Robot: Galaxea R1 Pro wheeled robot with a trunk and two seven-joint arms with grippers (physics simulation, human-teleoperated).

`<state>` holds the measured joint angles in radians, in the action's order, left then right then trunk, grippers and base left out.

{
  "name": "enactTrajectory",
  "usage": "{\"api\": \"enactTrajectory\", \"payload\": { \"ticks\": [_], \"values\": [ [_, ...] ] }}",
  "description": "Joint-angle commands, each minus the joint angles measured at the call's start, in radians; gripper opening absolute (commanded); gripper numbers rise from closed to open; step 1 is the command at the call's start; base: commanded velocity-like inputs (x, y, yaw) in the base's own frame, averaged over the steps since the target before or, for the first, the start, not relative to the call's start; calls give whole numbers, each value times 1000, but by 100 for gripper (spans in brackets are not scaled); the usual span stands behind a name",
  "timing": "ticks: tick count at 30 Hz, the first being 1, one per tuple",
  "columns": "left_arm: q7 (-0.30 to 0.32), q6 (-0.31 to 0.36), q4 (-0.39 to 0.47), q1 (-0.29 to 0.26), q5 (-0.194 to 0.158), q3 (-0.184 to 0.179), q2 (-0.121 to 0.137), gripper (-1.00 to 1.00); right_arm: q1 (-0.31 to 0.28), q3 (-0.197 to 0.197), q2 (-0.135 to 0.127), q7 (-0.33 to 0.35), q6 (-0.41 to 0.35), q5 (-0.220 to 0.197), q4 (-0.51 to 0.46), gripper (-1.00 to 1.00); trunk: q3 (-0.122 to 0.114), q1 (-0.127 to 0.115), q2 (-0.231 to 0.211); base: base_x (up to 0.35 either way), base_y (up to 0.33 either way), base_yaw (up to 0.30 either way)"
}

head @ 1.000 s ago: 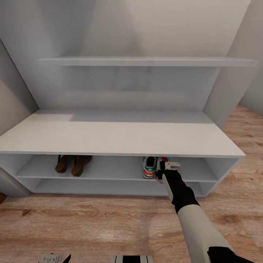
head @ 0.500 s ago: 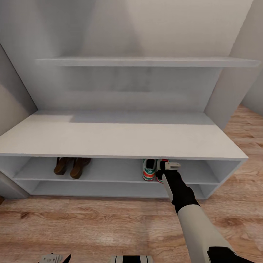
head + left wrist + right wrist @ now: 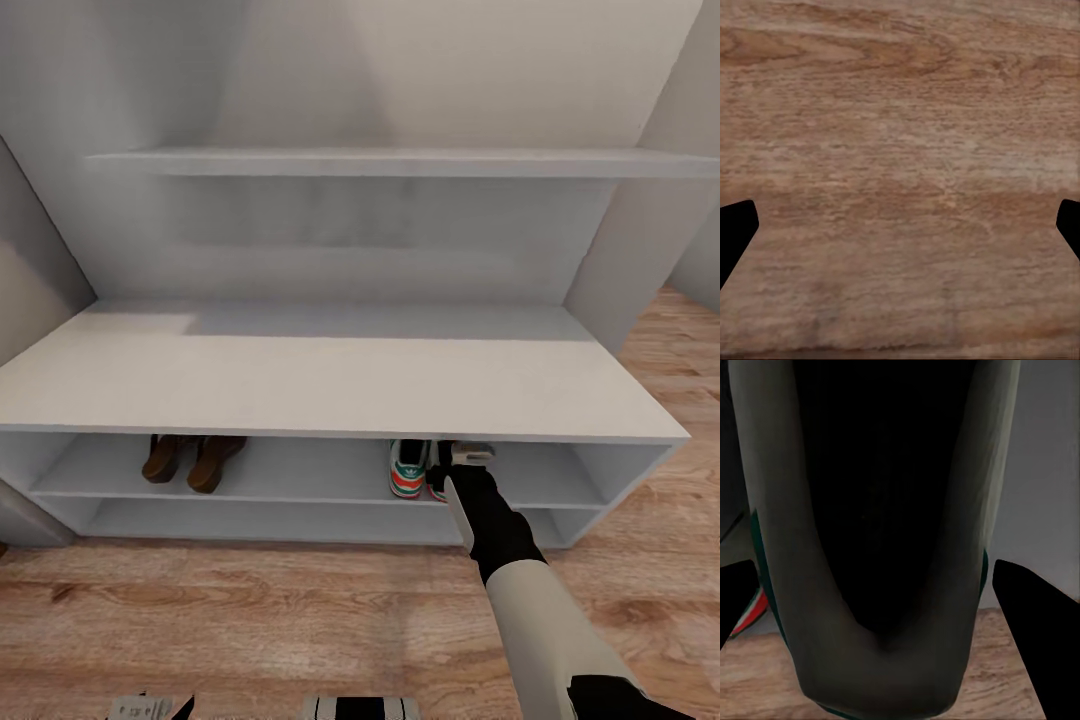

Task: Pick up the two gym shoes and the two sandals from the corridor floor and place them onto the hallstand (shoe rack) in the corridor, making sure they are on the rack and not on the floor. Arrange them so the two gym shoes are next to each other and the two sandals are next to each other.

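Head view showed the rack [image 3: 330,380] against the far wall, a wall shelf [image 3: 400,163] above it. On its upper tier, to the left, the sandals [image 3: 192,459] lay side by side, a small gap between them. Further right on the same tier stood one shoe [image 3: 408,470], and just right of it the right gripper [image 3: 462,458] reached under the rack top at the second shoe [image 3: 437,487], mostly hidden behind the wrist. Up close, the right wrist camera looked into that shoe's dark opening [image 3: 881,510], with the fingers [image 3: 1031,615] spread at either side of it, not pressed in. The left fingers [image 3: 735,229] sat wide apart over bare floor [image 3: 900,135].
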<state>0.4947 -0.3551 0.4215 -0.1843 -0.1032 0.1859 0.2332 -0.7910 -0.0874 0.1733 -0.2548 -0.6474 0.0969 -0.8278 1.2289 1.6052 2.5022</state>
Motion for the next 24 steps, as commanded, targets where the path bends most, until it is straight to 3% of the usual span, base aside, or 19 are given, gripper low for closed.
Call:
{"api": "enactTrajectory", "payload": {
  "ticks": [1, 24],
  "values": [
    [10, 2, -1, 0, -10, 3, 0, 100, -1, -3, 1, 5, -6, 10, -1, -100, 6, 0, 1, 0, 0, 0],
    [10, 2, -1, 0, -10, 3, 1, 100, -1, -3, 1, 4, -6, 10, -1, -100, 14, 1, 1, 41, 0, 0]
  ]
}}
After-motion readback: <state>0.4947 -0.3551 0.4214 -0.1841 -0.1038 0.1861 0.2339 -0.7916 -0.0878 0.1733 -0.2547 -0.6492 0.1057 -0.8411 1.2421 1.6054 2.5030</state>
